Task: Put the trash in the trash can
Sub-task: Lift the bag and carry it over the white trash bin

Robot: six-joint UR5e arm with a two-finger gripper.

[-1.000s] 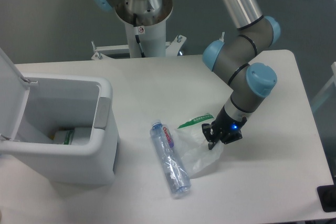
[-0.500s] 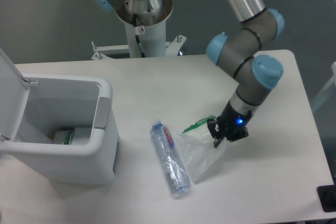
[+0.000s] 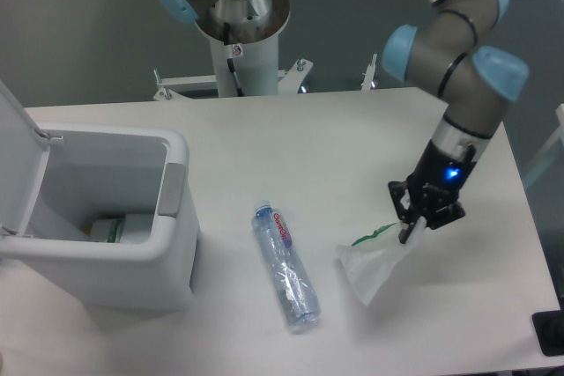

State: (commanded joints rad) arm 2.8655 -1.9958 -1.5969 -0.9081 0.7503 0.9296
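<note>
Bag in the pincer, bin far off toward nine o'clock

The gripper (image 3: 414,228) is pinched closed on the upper corner of the clear bag (image 3: 374,266), which hangs down toward seven o'clock, its lower end seemingly resting on the table (image 3: 291,143). The open trash can (image 3: 97,217) lies well apart at nine o'clock. The bottle (image 3: 285,266) lies between them, untouched, its long axis running eleven to five, cap at eleven.

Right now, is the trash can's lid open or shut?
Open: the trash can shows its inside, with its lid tipped back.
</note>
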